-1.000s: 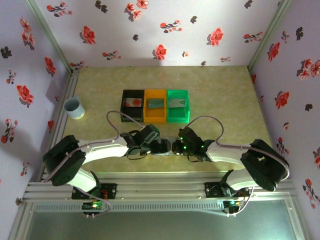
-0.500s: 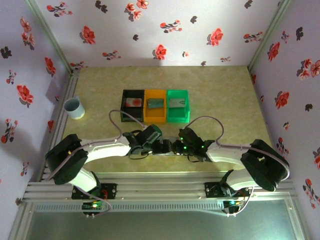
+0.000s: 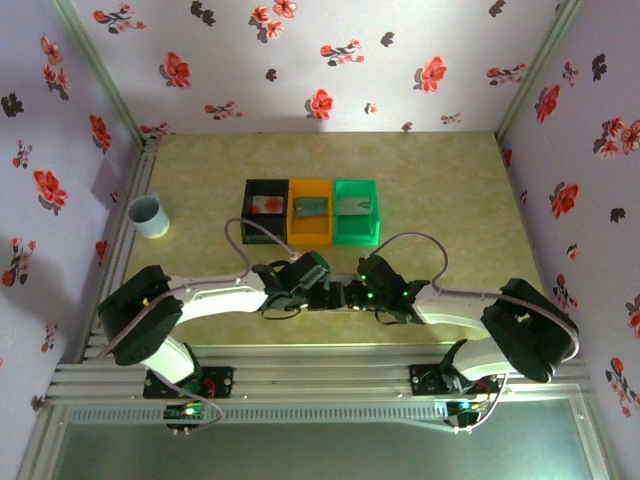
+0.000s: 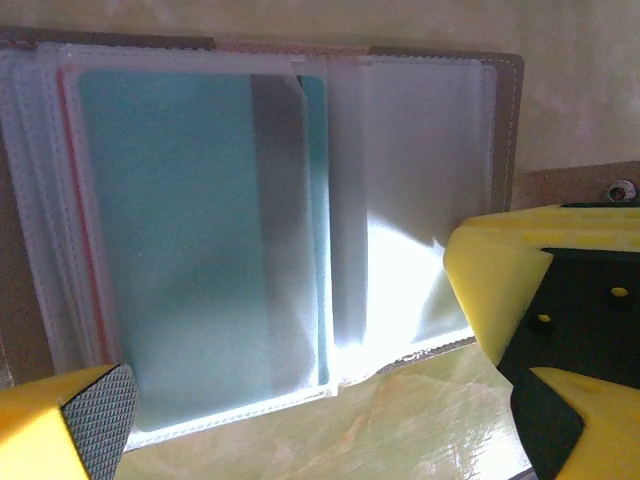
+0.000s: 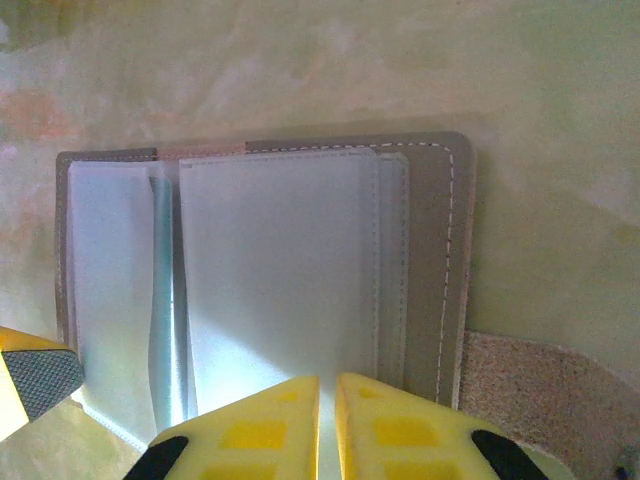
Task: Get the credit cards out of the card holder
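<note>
The card holder [image 4: 420, 150] lies open on the table, its clear sleeves facing up. A pale teal credit card [image 4: 190, 230] with a grey stripe sits inside a left sleeve. My left gripper [image 4: 336, 420] hangs open over the holder's near edge, one padded fingertip [image 4: 95, 410] at the lower left. My right gripper [image 5: 327, 400] is shut, its tips down on the right half's sleeve [image 5: 280, 270]. From above, both grippers [image 3: 328, 296] [image 3: 352, 296] meet over the holder. Three more credit cards lie in the bins: white with red [image 3: 266, 205], grey-green [image 3: 310, 207], silvery grey [image 3: 354, 206].
Black [image 3: 250, 225], orange [image 3: 310, 232] and green [image 3: 358, 232] bins stand in a row behind the grippers. A pale blue cup [image 3: 148, 215] stands at the table's left edge. The holder's cork-textured strap [image 5: 540, 390] lies flat to its right.
My left arm has slid a little to the right, bringing its open gripper closer to the right gripper. The right arm and the holder have stayed put.
</note>
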Tool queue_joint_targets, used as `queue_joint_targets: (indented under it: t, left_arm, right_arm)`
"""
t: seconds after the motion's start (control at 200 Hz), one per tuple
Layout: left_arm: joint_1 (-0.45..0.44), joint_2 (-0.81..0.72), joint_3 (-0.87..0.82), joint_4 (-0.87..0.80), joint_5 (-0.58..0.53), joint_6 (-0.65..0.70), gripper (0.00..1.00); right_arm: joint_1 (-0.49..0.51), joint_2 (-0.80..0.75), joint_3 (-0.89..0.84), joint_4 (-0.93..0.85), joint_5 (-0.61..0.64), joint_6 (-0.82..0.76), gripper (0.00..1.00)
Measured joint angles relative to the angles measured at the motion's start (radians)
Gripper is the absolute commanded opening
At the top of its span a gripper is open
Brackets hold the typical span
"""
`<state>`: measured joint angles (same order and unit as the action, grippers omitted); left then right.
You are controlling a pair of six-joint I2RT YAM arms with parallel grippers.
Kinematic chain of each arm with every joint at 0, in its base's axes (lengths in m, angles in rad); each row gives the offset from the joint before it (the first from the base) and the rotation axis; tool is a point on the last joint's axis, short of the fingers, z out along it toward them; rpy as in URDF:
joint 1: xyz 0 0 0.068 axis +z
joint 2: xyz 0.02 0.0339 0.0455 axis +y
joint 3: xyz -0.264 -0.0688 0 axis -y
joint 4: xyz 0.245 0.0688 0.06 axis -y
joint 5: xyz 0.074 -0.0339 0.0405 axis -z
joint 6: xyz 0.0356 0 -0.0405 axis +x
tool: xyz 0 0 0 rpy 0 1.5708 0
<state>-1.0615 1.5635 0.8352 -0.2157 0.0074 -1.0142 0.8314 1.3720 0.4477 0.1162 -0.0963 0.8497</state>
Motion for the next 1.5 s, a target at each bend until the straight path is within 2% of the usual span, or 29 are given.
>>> queue_joint_targets:
  t: [1.5]
  left_arm:
    - [-0.024, 0.031, 0.051, -0.104, -0.087, 0.023, 1.0]
  right_arm:
    - [0.001, -0.009, -0.01, 0.004, 0.004, 0.0, 0.13]
